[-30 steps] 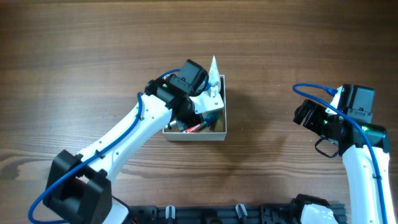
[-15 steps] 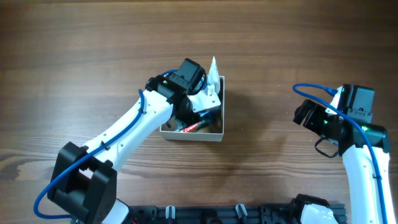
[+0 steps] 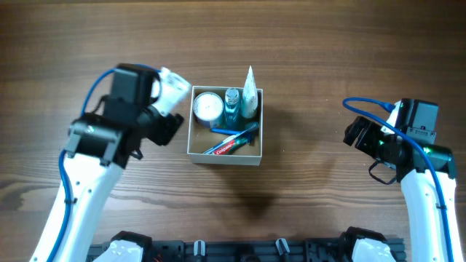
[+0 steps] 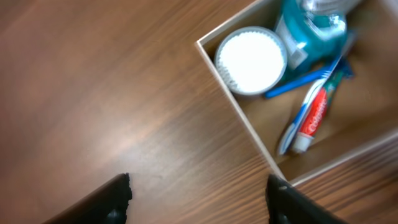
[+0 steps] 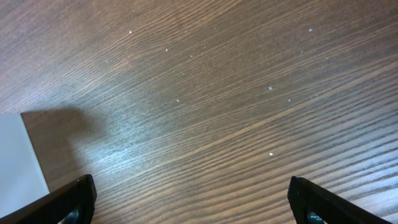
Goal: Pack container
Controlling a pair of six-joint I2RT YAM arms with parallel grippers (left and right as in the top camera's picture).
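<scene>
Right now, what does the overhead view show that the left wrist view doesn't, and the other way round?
Only overhead: the left arm, the right arm, the whole container, and a white tube standing in its far right corner.

Only left wrist: how the left end effector stands, open over bare wood beside the container's wall.

Both: the round white jar, the teal bottle, the toothpaste and the blue toothbrush inside the container.
</scene>
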